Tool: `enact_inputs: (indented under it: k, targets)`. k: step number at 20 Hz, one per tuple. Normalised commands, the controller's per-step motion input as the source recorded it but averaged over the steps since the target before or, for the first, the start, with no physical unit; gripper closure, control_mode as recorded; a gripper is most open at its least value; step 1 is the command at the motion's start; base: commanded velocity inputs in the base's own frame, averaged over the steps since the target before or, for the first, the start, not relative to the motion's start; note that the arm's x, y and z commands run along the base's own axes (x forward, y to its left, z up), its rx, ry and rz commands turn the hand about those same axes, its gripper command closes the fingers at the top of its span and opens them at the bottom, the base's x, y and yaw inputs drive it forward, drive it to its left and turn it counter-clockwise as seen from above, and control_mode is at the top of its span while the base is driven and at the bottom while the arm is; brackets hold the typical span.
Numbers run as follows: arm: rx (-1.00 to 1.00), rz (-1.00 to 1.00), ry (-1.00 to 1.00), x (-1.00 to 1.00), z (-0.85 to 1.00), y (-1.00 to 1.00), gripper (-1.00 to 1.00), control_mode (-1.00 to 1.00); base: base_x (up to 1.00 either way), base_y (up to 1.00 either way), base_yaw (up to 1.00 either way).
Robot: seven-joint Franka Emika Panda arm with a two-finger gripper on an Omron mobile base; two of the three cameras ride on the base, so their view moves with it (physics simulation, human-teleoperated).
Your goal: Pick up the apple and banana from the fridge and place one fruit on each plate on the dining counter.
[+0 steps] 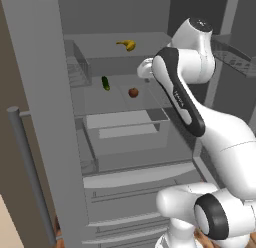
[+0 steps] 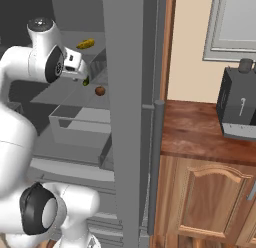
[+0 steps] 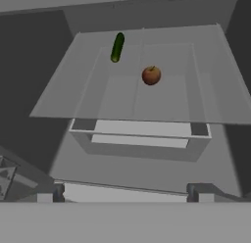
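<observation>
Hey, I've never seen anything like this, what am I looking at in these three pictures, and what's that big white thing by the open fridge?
The white thing is a robot arm in a computer-rendered kitchen. Two pictures come from cameras on its base, behind it to the left and to the right. The third looks out from its hand, along the claw.

It faces an open grey fridge. On an upper shelf lies a yellow banana. On the shelf below sit a reddish apple and, apart from it, a dark green vegetable. Under that shelf is a drawer.

The claw is open and holds nothing; it is aimed towards the apple's shelf, short of the fruit. In the right base view, a wood-topped counter beside the fridge carries a dark appliance.
</observation>
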Motion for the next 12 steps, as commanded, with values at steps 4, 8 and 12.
enact_inputs:
  k: [4,8,12]
  targets:
    - [0.02,0.0,0.0,0.34,0.52,0.0,-1.0,-1.0,0.0,0.0,0.0]
    - [0.03,0.0,0.0,0.5,0.54,0.0,-1.0,-1.0,0.0,0.0,0.0]
    - [0.0,-0.05,0.0,0.51,0.52,0.09,-1.0,-1.0,0.0,0.0,0.0]
